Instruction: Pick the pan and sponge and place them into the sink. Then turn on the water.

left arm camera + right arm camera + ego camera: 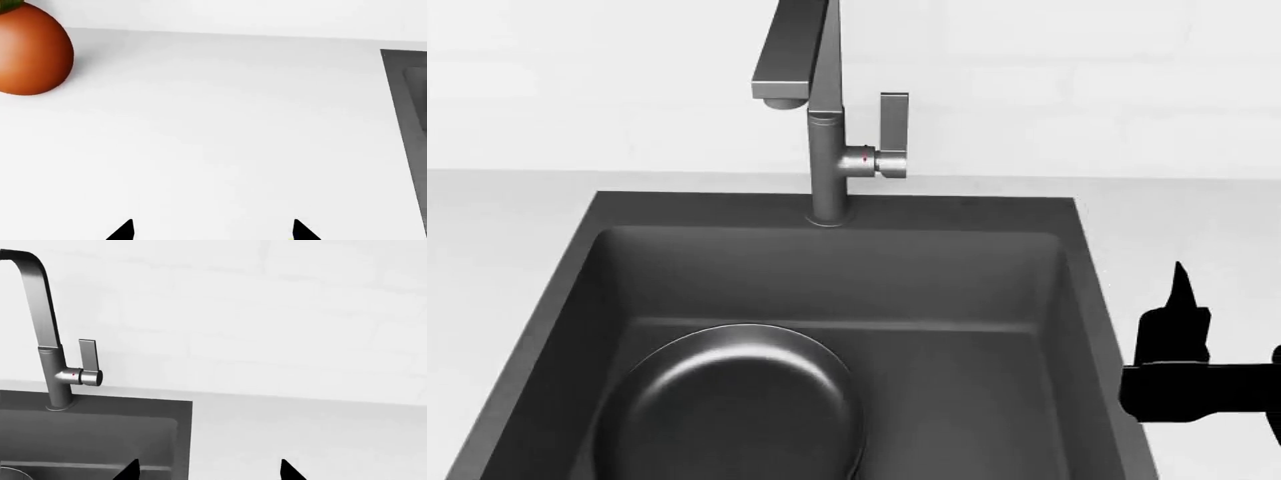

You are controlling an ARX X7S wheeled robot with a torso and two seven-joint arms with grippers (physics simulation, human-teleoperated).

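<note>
The dark grey pan lies in the left half of the sink. The faucet stands behind the basin with its side lever upright, and no water shows under the spout. My right gripper hovers over the counter just right of the sink rim, open and empty, with its fingertips pointing towards the back wall. The lever is ahead of it, off to the faucet side. My left gripper is open above bare counter. The sponge is not clearly in view, only a tiny yellow speck beside one left fingertip.
A round orange-brown pot with a bit of green on top stands on the counter by the back wall, beyond my left gripper. The sink's edge lies to that gripper's side. White counter runs right of the basin.
</note>
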